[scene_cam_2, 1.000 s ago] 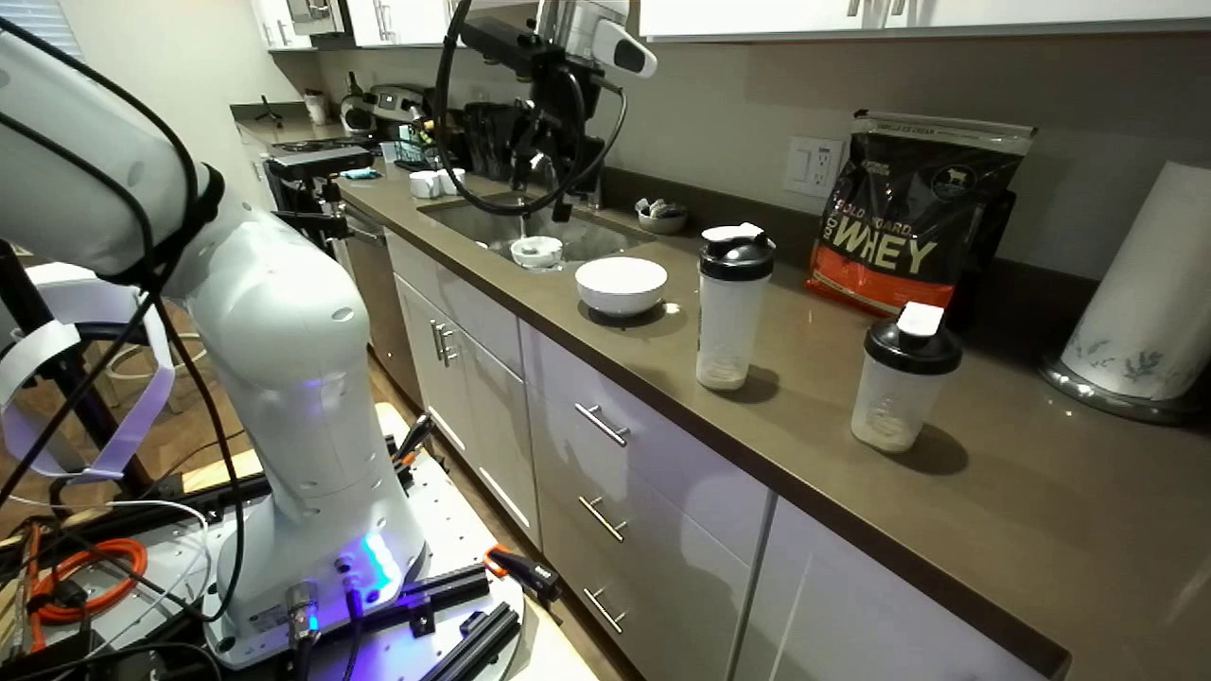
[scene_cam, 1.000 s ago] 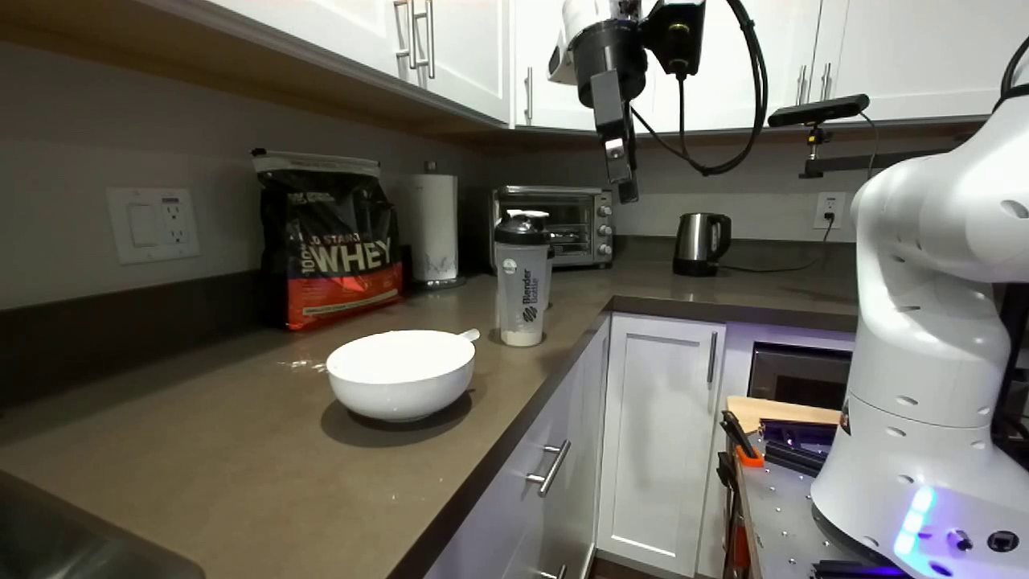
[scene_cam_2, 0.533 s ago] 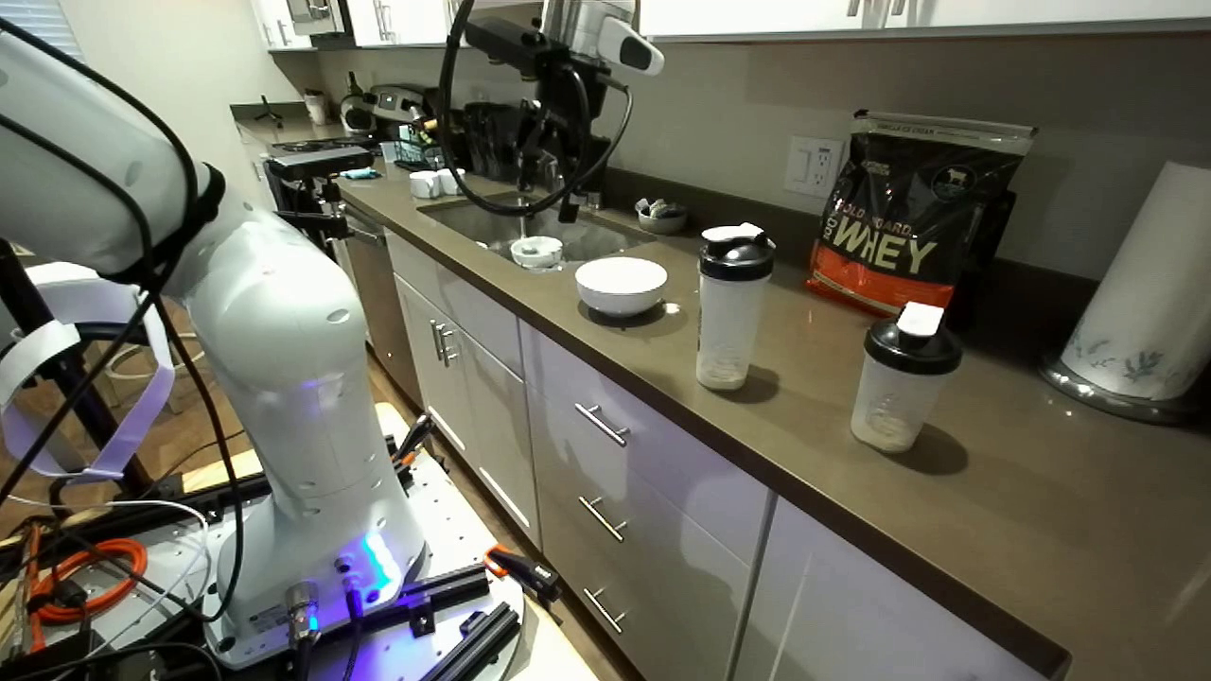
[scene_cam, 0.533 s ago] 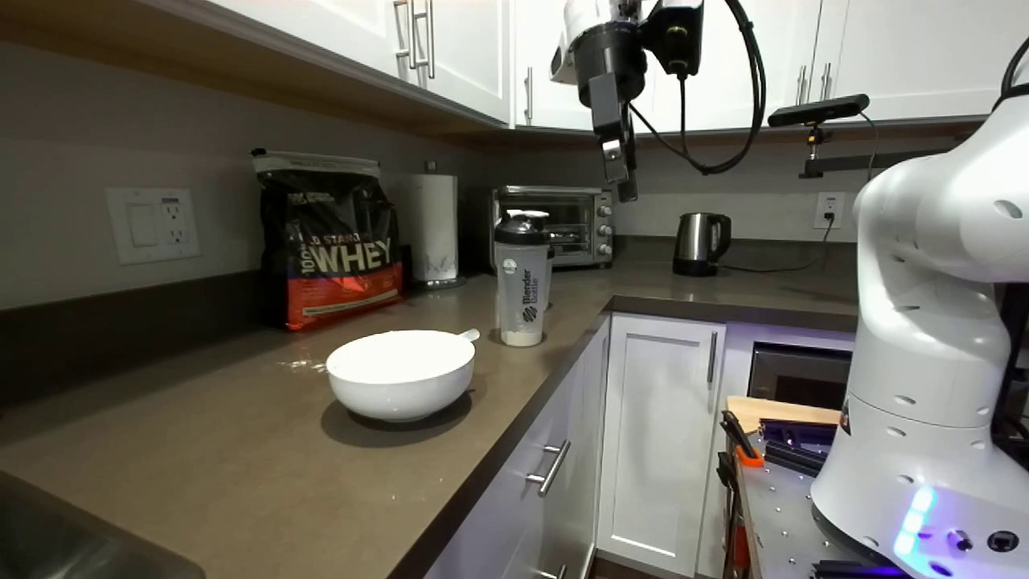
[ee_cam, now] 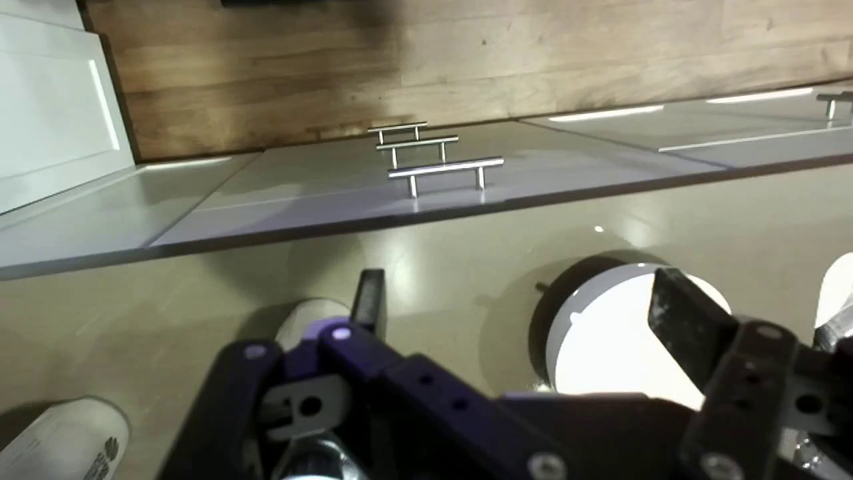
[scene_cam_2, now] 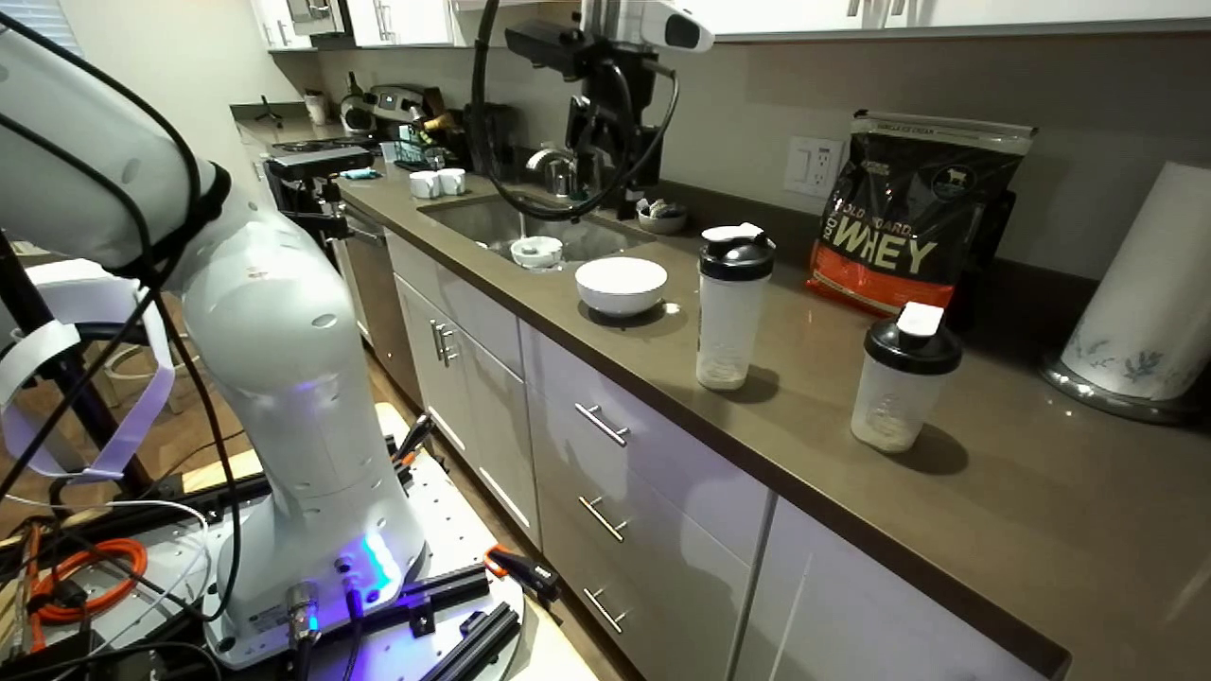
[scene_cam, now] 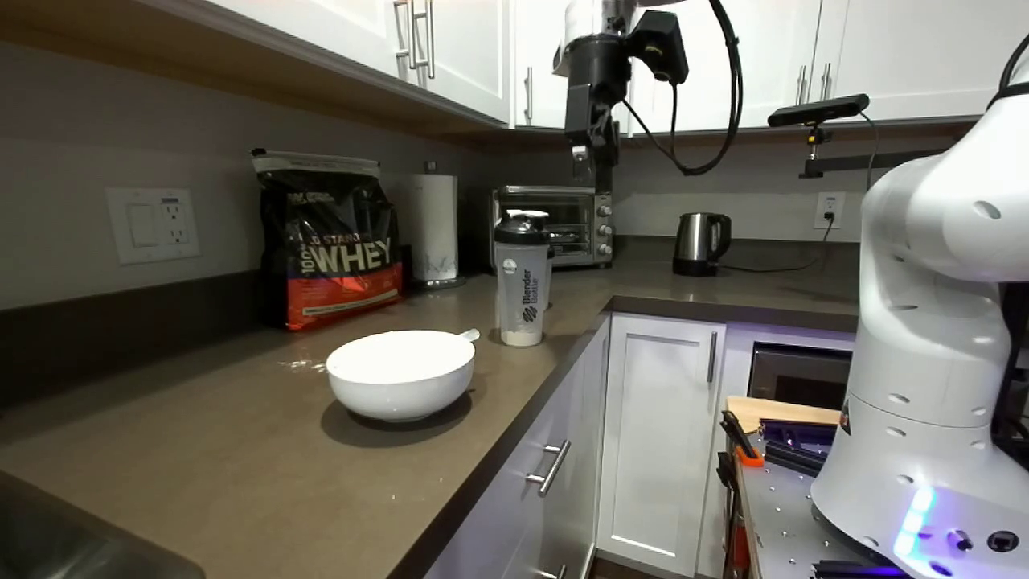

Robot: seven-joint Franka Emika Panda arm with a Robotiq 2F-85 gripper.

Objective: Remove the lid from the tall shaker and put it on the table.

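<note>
Bring black two-finger gripper (ee_cam: pixel 523 307), spread wide, empty, over black round lid (scene_cam_2: pixel 738 258) | sits on tall translucent plastic shaker (scene_cam_2: pixel 727 326), near front edge of brown-grey countertop (scene_cam_2: pixel 809 416) | lower plumb, pinch squarely, avoid tipping

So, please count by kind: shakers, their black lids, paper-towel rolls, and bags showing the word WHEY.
Shakers: 2 (tall shaker, shorter shaker)
Black lids: 2 (tall shaker's lid, shorter shaker's lid)
Paper-towel rolls: 1
Bags showing WHEY: 1
Total: 6
</note>
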